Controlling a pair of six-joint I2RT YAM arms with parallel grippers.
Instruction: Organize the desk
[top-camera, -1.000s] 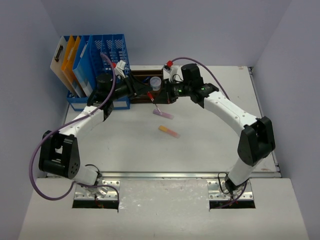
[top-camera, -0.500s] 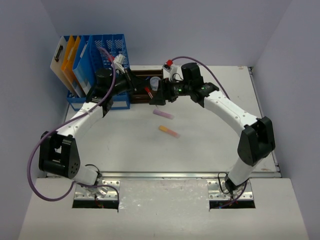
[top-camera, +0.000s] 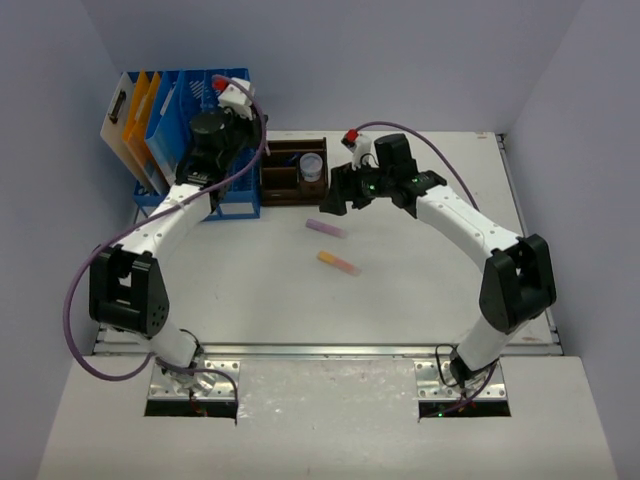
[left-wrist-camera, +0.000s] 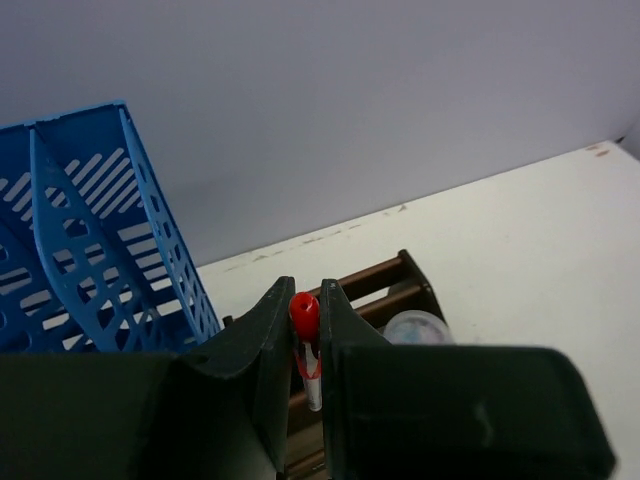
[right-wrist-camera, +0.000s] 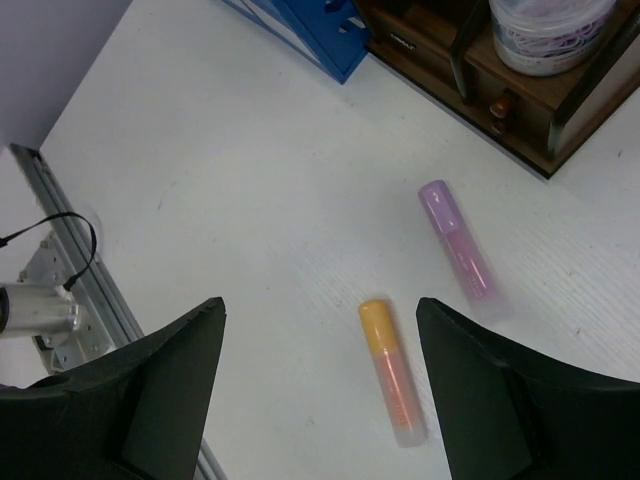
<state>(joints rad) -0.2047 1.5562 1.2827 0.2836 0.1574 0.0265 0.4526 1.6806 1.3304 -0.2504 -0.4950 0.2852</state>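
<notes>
Desk (top-camera: 420, 290): an off-white top that spreads out ahead of both arm bases, with a silver rail (top-camera: 320, 350) along its near edge.

Far left corner: a blue file rack (top-camera: 215, 95) stands with orange and blue folders (top-camera: 150, 125) in its left slots. A dark wooden tray (top-camera: 285, 185) sits just beside the rack on its right. A clear tub of rubber bands (right-wrist-camera: 548, 30) rests in one of the tray's compartments.

Loose items: two markers lie on the bare top in front of the tray, apart from each other and roughly parallel. The purple marker (right-wrist-camera: 458, 252) is nearer the tray. The orange marker (right-wrist-camera: 392, 372) is nearer the arm bases.

Left gripper (left-wrist-camera: 305, 345): raised over the gap between rack and tray, with the jaws closed tight on a thin pen (left-wrist-camera: 306, 322). The pen's red cap sits at the fingertips, and its pale barrel runs back between them.

Right gripper (right-wrist-camera: 320, 310): spread wide and holding nothing. It hangs above the desk, pointing down at the two markers and touching neither.
</notes>
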